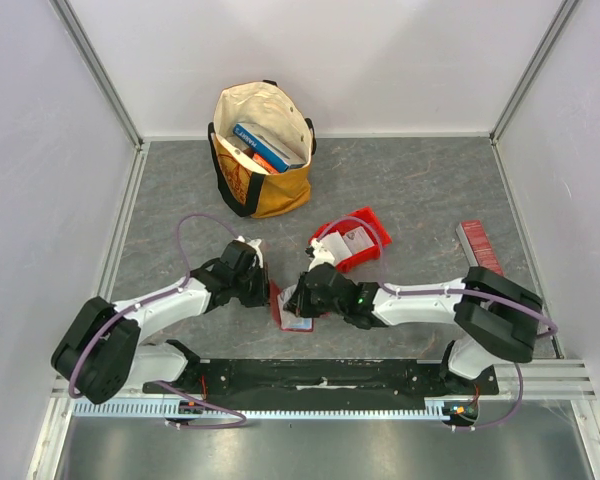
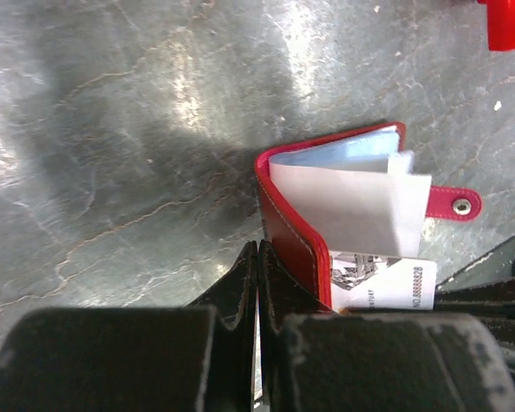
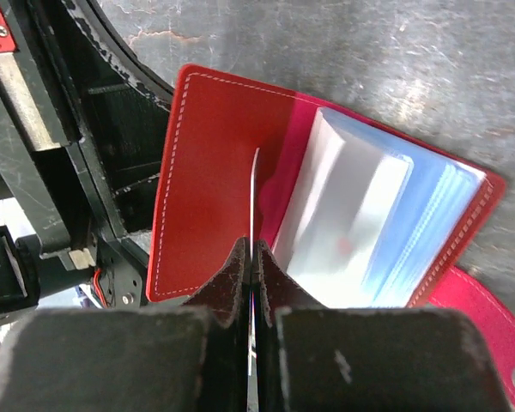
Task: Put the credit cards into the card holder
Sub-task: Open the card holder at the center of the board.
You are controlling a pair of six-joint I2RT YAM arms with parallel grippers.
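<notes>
A tote bag (image 1: 263, 150) of books stands at the back of the table (image 1: 430, 190). A red bin (image 1: 377, 224) sits just behind the right wrist, and a ridged red strip (image 1: 477, 245) lies off to the right. The left gripper (image 2: 257, 257) is clenched, its tips against the card holder (image 3: 210, 189)'s outer cover. The right gripper (image 3: 254, 249) pinches a credit card (image 2: 382, 285) edge-on against the inner cover. The holder lies open between them, with its snap tab (image 2: 455, 204) pointing away from the left gripper.

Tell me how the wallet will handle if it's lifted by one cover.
Probably floppy: the wallet is a hinged bifold, so the free half would likely swing. Its clear sleeves fan loosely and would probably flop open. It looks thin and leather-like, so likely light and not fragile.
</notes>
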